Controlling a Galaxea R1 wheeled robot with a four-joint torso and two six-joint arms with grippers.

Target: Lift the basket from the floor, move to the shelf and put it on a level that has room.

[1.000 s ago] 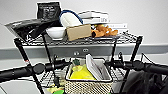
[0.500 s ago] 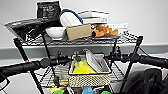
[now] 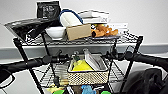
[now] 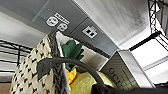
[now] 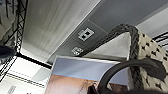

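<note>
Grey wall behind the shelf (image 3: 135, 47). Your 2 arms hold the basket (image 3: 87, 75) over its second level (image 3: 47, 75), not yet released; finger positions are unclear.

Woven basket (image 3: 87, 75) over shelf (image 3: 130, 37) level (image 3: 48, 77)

Basket (image 3: 87, 77): rough woven fibre, cream. Shelf (image 3: 126, 37): black metal wire, prob. matt. Box (image 3: 78, 31): plain cardboard.
</note>
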